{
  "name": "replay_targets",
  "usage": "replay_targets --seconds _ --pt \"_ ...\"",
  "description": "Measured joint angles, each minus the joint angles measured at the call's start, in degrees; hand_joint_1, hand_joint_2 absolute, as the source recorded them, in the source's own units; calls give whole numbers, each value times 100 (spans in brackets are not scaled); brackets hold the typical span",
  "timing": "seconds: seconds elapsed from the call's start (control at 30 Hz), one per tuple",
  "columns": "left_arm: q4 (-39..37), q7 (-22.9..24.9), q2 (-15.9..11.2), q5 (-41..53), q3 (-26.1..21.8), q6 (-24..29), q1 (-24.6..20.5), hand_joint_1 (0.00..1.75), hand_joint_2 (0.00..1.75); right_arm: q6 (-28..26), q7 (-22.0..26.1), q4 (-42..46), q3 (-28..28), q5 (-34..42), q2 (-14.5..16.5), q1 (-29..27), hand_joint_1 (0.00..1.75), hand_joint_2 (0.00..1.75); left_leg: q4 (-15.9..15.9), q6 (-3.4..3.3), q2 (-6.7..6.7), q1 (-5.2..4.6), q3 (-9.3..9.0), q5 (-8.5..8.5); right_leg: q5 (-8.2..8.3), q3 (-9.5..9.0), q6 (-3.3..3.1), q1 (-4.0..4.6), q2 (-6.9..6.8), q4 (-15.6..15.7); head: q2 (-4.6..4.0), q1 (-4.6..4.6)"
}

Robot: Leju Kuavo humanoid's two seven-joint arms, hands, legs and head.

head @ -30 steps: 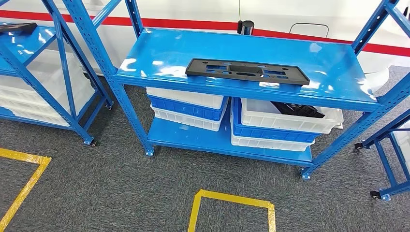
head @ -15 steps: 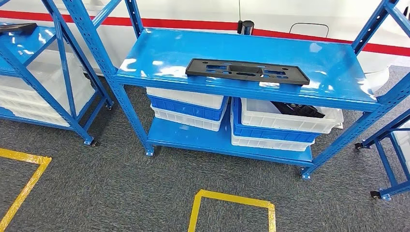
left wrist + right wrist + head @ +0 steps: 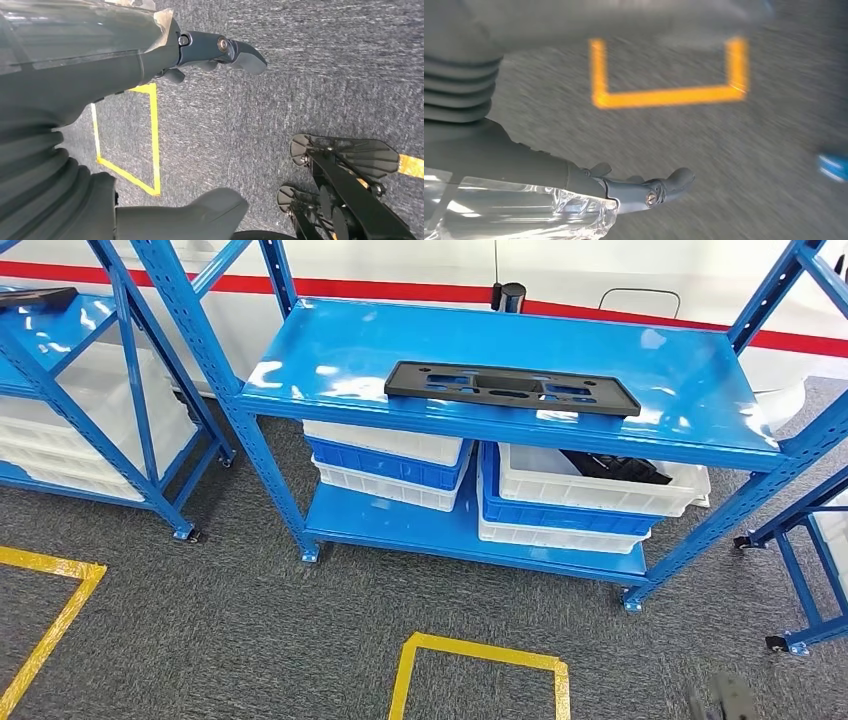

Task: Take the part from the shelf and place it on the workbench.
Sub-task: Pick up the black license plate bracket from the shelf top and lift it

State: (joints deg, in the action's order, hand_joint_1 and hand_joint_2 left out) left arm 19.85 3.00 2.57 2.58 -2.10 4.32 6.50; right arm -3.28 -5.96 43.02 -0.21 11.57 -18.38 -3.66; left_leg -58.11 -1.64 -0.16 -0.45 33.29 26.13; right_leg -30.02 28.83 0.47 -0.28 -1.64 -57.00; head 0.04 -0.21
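Note:
A long flat black part (image 3: 510, 387) with several cut-outs lies near the front edge of the blue shelf's top board (image 3: 350, 350). In the head view my right hand (image 3: 722, 698) shows as a grey blur at the bottom right, low above the carpet and well short of the shelf. In the right wrist view that hand (image 3: 644, 190) holds nothing, its fingers stretched out over the carpet. My left hand (image 3: 210, 50) hangs over the floor with fingers and thumb apart and nothing in it.
White and blue crates (image 3: 385, 455) stand stacked on the lower board, and the right one (image 3: 590, 495) holds black parts. A yellow tape square (image 3: 480, 655) marks the carpet before the shelf. Blue racks stand at the left (image 3: 60, 330) and right (image 3: 810, 540).
My right hand has come down into the bottom right corner of the head view, blurred by motion. The part and the shelf have not moved.

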Motion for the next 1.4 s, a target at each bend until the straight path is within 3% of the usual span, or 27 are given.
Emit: replay_targets --seconds 0.13,0.27,0.43,0.7,0.73,0.77,0.8,0.83,0.87,0.9,0.93,1.1,1.4 --pt "61 -96 -46 -77 44 -127 48 0 175 102 176 -539 23 -366 560 -174 0 0 1 5 1 3 -1 3 -2 0 -3 9 1 0 0 2" --pt "111 -192 -79 -162 57 -263 92 0 175 213 358 -1058 26 -746 1100 -332 0 175 3 9 0 6 0 5 -4 -1 -5 12 0 0 0 2" --pt "153 -284 -113 -242 74 -389 122 0 175 307 533 -1489 27 -1101 1519 -461 0 175 4 9 1 6 -1 6 -4 -1 -5 13 1 0 0 2" --pt "190 -291 -142 -256 75 -408 143 0 175 328 574 -1762 26 -1157 1726 -481 0 175 3 9 1 2 -1 6 -3 -1 -4 9 1 0 0 3" --pt "190 -291 -145 -256 75 -408 144 0 131 328 574 -1779 26 -1159 1738 -481 0 175 3 9 1 1 -1 6 -3 -1 -4 8 1 0 0 3" --pt "190 -291 -149 -256 75 -408 144 0 87 328 574 -1794 26 -1159 1748 -481 0 131 3 9 1 1 -1 6 -3 -1 -4 7 1 0 0 3" --pt "190 -291 -152 -256 75 -408 145 0 87 328 574 -1805 26 -1159 1756 -481 0 87 3 9 1 1 -1 6 -3 -1 -4 7 1 0 0 3" --pt "190 -291 -154 -256 76 -408 145 0 87 328 574 -1815 26 -1159 1763 -481 0 87 3 9 1 1 -1 6 -3 -2 -4 6 1 0 0 3" --pt "190 -291 -156 -256 77 -408 145 0 131 329 574 -1824 26 -1159 1769 -481 0 87 3 9 1 1 -1 6 -3 -2 -4 6 1 0 0 3" --pt "190 -291 -156 -256 77 -408 145 0 175 329 574 -1832 26 -1159 1774 -481 0 131 3 9 1 1 -1 6 -3 -2 -4 6 1 0 0 4" --pt "190 -291 -156 -256 77 -408 145 0 175 330 574 -1839 26 -1159 1777 -480 0 175 3 9 1 1 -1 6 -3 -2 -4 6 1 0 0 4" --pt "167 -171 -55 -247 -40 -379 73 0 175 315 517 -1974 -154 -1399 1905 -382 0 175 3 9 1 2 -2 5 -3 -3 -4 8 1 0 0 3" --pt "-101 377 403 -116 -668 -265 -260 0 175 162 240 -2412 -959 -2378 2292 -26 0 175 3 9 1 2 -6 4 -2 -7 -4 9 2 0 0 3"
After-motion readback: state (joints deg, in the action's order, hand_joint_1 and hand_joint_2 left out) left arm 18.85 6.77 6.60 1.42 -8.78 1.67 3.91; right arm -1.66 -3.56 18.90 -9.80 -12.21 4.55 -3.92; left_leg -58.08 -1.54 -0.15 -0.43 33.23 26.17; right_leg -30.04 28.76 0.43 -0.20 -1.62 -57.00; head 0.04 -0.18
